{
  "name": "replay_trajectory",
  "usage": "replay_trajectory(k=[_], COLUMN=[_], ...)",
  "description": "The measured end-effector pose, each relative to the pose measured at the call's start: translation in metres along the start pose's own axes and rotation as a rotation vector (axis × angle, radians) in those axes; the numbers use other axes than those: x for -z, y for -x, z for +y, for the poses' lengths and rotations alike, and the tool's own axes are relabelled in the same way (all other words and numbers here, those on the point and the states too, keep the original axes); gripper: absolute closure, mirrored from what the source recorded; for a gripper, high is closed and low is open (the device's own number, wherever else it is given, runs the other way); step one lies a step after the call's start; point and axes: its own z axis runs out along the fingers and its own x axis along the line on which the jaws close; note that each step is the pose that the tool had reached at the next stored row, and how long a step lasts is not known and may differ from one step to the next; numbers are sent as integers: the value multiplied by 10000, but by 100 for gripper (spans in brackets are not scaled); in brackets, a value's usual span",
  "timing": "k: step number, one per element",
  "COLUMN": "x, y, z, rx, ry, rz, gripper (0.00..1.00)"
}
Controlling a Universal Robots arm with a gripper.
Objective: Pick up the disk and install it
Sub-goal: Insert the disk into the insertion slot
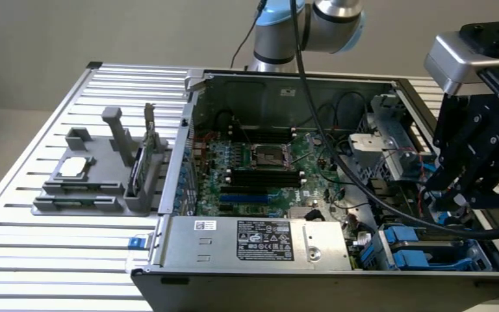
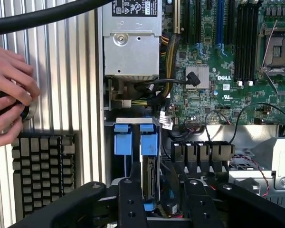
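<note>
The disk [image 2: 150, 176] stands on edge in the drive bay at the front corner of the open computer case, its blue frame tab [image 2: 148, 144] pointing toward the power supply. A second blue tab [image 2: 122, 144] sits beside it. My gripper [image 2: 164, 186] hangs just over the bay, jaws apart. One black finger [image 2: 132, 199] is close against the disk's side, and the other finger [image 2: 195, 199] stands off with a gap. In the exterior view the gripper [image 1: 447, 198] reaches down at the case's right end, above the blue frames [image 1: 410, 250].
The big silver power supply [image 1: 258, 242] lies along the case's front edge, and the green motherboard [image 1: 258, 162] lies behind it. A thick black cable [image 1: 353, 182] crosses the case. A grey fixture [image 1: 93, 175] stands on the slatted table. A person's hand [image 2: 9, 95] and a keyboard [image 2: 42, 171] lie outside the case.
</note>
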Motion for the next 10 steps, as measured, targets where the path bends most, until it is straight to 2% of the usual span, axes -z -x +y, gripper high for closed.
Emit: replay_trajectory(k=[1, 2, 10], x=[-1, -1, -2], y=[9, 18, 60], z=[-2, -5, -67], rx=[0, 0, -185], ry=[0, 0, -4], rz=[-1, -1, 4], gripper=[62, 69, 69])
